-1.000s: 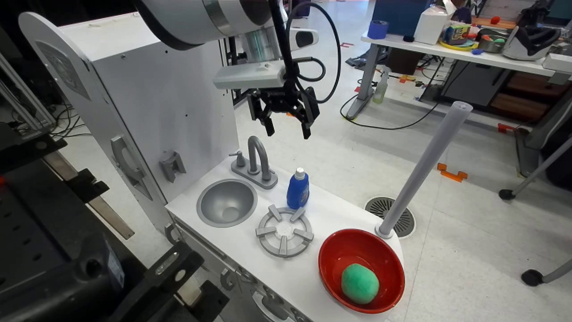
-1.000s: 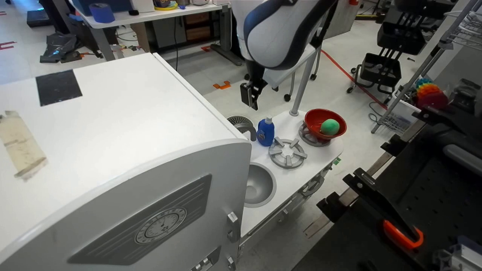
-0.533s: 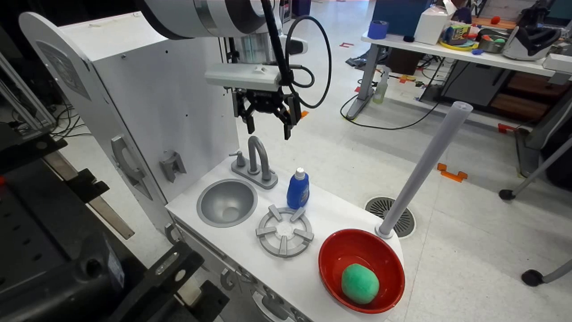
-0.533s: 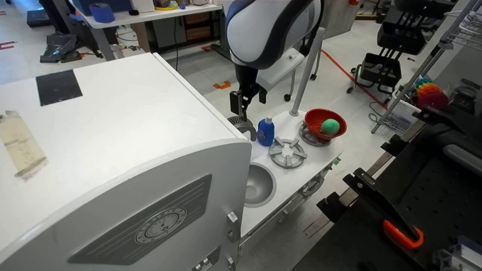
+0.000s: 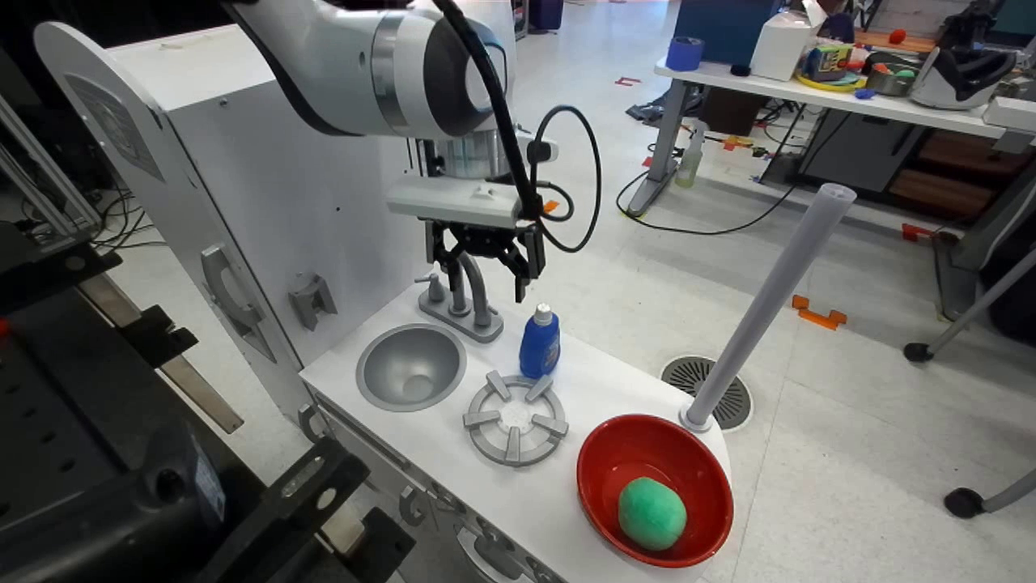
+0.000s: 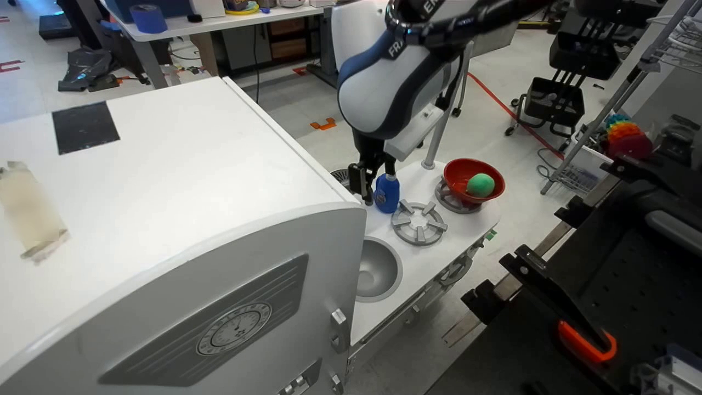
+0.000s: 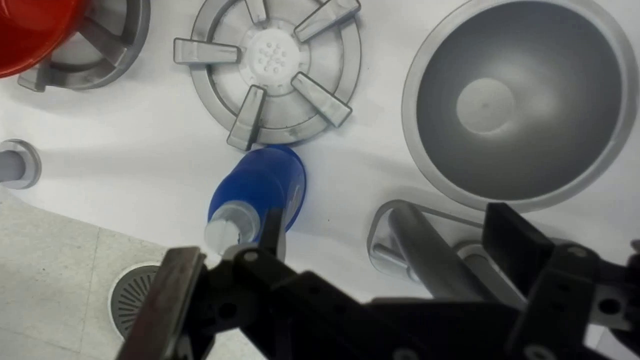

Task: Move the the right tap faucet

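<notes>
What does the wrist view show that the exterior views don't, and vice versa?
Wrist view only: a clear look at the bottle-side tap lever; the exterior views barely show it, if at all.
Exterior views only: green object in the bowl, robot arm, desk.
Shared: hand, blue bottle, sink, burner by the bottle, red bowl (cropped in wrist view).

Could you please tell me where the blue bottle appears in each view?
In an exterior view: blue bottle just below the middle, slightly right.
In an exterior view: blue bottle slightly right of the middle.
In the wrist view: blue bottle left of the middle, partly behind the tool.
Shared landmark: the grey sink, in all three.
</notes>
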Motion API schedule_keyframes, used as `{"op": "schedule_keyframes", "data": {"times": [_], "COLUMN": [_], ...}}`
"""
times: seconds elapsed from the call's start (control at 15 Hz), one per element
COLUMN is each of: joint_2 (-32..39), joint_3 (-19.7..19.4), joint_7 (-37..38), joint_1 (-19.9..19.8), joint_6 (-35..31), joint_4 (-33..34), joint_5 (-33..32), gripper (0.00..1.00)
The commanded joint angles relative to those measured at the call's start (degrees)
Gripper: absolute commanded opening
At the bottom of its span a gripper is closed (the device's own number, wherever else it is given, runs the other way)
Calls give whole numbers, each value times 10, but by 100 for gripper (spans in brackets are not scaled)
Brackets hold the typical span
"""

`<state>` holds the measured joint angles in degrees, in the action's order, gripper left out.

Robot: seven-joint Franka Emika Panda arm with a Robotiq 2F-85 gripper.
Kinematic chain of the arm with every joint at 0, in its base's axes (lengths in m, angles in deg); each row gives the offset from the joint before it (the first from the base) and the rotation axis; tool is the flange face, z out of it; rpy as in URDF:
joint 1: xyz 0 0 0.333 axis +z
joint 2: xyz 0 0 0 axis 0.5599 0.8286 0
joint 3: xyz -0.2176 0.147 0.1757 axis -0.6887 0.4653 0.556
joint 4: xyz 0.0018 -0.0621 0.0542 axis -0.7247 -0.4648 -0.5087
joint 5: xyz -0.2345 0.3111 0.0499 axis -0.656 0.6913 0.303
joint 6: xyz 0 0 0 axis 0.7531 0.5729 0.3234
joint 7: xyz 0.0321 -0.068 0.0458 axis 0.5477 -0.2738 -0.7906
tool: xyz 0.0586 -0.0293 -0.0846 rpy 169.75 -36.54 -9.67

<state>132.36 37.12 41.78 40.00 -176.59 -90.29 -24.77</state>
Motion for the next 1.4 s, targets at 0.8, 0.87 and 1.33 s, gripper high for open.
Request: {"op": "schedule_keyframes", "data": {"times": [0.8, 0.87, 1.33], "joint_2": [83, 79, -18], "joint_3": [52, 53, 78], "joint_7": [-241, -247, -250], "joint_1": [-21, -21, -37], "joint_6": [-72, -72, -56], "joint_4": [72, 65, -95], "joint_5": [-5, -4, 7], "gripper": [100, 100, 100]}}
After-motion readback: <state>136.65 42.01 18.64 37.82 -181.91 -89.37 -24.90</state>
